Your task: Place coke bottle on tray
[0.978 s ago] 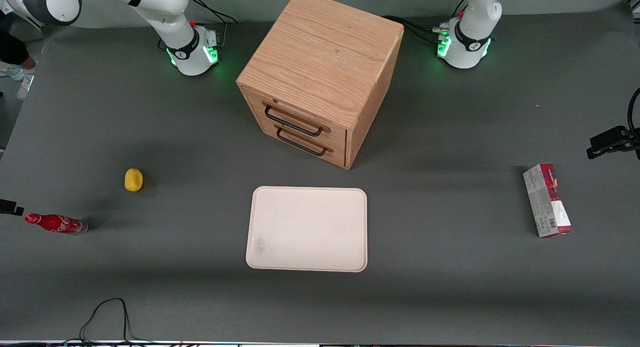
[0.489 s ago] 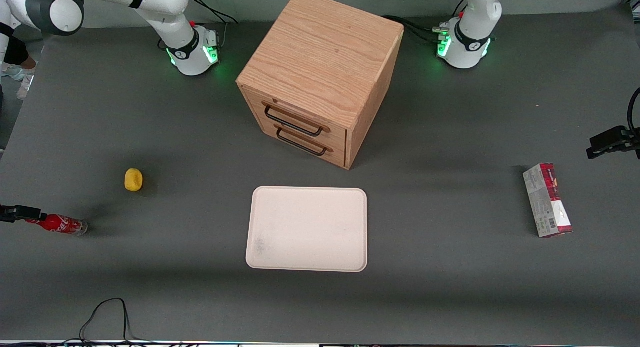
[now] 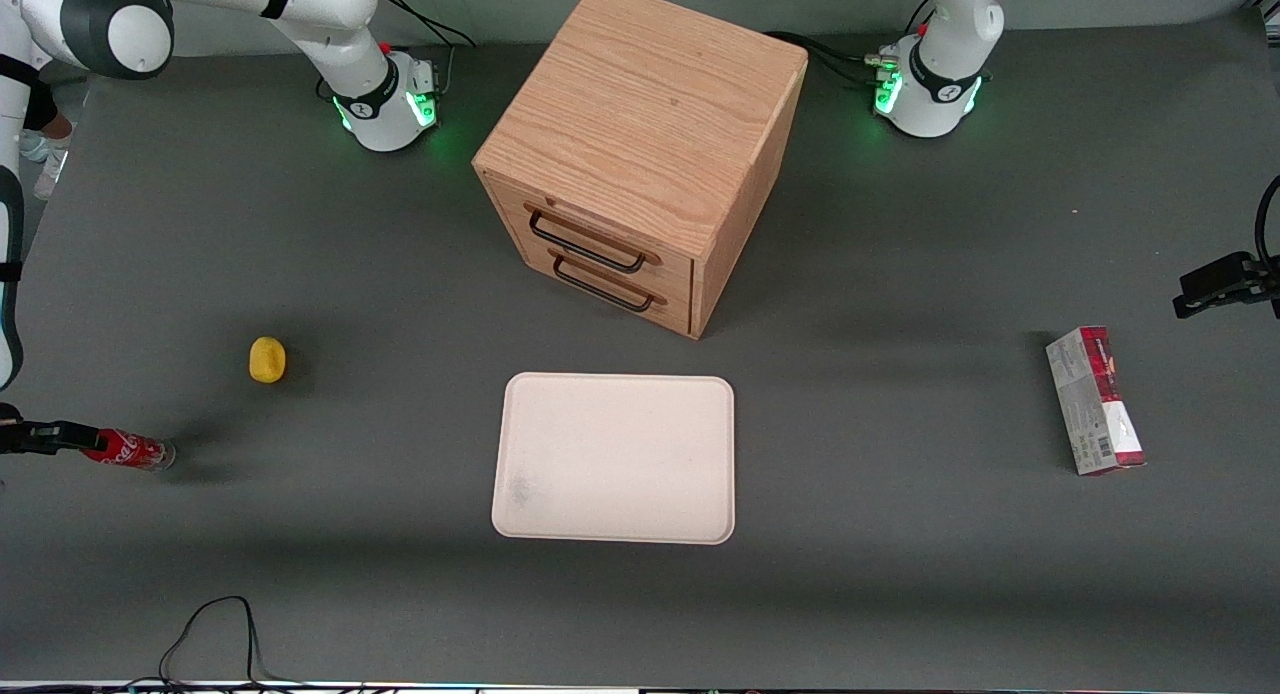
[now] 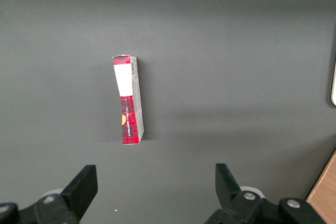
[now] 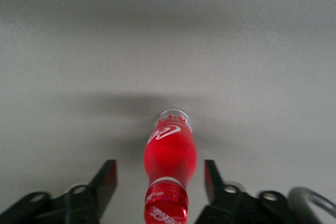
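The jaws of the right arm's gripper (image 5: 159, 179) stand apart on either side of the small red coke bottle (image 5: 169, 171), which stands upright on the grey desk (image 3: 300, 594), its cap end partly cut off in the wrist view. The cream rectangular tray (image 3: 615, 458) lies well apart, in front of the wooden drawer cabinet (image 3: 640, 154).

Front view: claw (image 3: 60, 437) mostly cut off by the frame edge, only one dark finger showing; it covers the cap end of the coke bottle (image 3: 130, 451). Wrist view: finger bases and bottle cap (image 5: 166, 214) clipped by the frame edge. Print on the carton box (image 3: 1095, 399) too small to read.
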Controlling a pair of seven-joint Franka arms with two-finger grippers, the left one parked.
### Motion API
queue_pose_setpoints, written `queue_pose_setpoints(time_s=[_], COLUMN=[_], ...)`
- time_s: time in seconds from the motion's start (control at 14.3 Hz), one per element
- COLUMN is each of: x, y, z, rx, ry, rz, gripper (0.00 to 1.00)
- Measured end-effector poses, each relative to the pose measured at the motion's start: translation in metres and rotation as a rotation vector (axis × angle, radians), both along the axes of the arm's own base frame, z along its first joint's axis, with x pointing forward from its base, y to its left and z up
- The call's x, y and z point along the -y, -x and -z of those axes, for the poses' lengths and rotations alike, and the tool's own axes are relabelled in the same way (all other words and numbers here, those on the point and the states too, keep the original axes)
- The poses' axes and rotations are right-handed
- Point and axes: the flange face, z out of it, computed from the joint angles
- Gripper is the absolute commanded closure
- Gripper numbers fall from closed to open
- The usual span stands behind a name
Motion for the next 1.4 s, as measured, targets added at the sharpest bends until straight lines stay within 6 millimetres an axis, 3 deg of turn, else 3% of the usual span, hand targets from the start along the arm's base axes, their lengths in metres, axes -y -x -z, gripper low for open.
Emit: queue_pose_setpoints(time_s=[0.21,0.63,0.77,0.91,1.12,1.4], x=[0.001,0.003,0.004,0.004,-0.003,-0.017], y=[0.000,0.000,-0.003,-0.004,0.006,0.042], z=[0.000,-0.002,-0.015,-0.048,-0.129,-0.232], rx=[0.000,0.005,0.024,0.030,0.024,-0.007], ry=[0.001,0.003,0.013,0.014,0.007,-0.014], rz=[-0.032,-0.073,-0.095,-0.116,-0.127,-0.127], gripper=[1.00,1.00,1.00,1.00,1.00,1.00])
